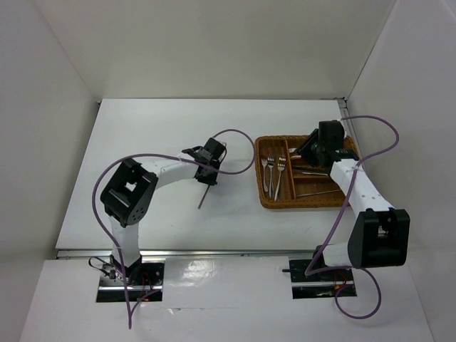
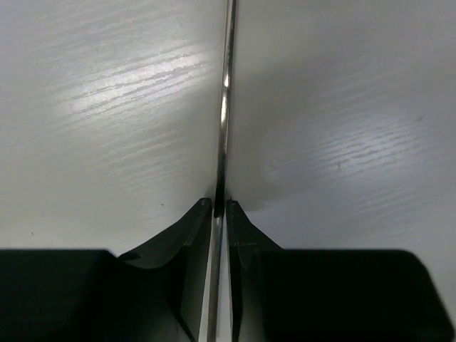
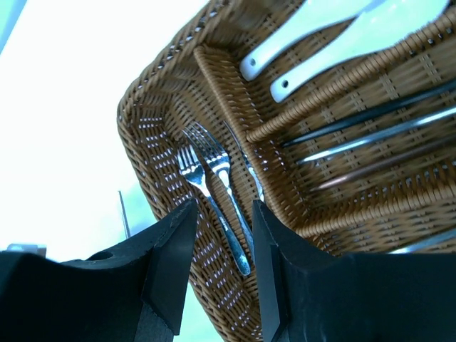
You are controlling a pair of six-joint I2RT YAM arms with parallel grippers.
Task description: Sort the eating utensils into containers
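the left tool is closing on 1 thin grey stick. in the left wrist view its 2 fingers stand on both sides of the stick, with a narrow gap showing beside the shaft. the stick runs straight out past the fingertips over the white worktop. from above, it slants away from the tool toward the near edge. i cannot tell whether its free end touches the worktop. it is well apart from the wicker tray, out on the worktop on the tray's left side.

the right tool hangs over the tray's far part. its fingers stand partly apart with nothing between them. through the gap the right wrist view looks down into the tray.

the tray lies on the right half of the worktop and is split by woven dividers. the long compartment on its left side holds the forks, 3 in the top view, lying side by side with their tines toward the far end. in the right wrist view a second compartment holds 2 white spoons, lying next to each other. the compartment beside that holds several thin sticks, dark, silver and brown, lying roughly parallel across the tray's width. in the top view the right tool hides the spoons.
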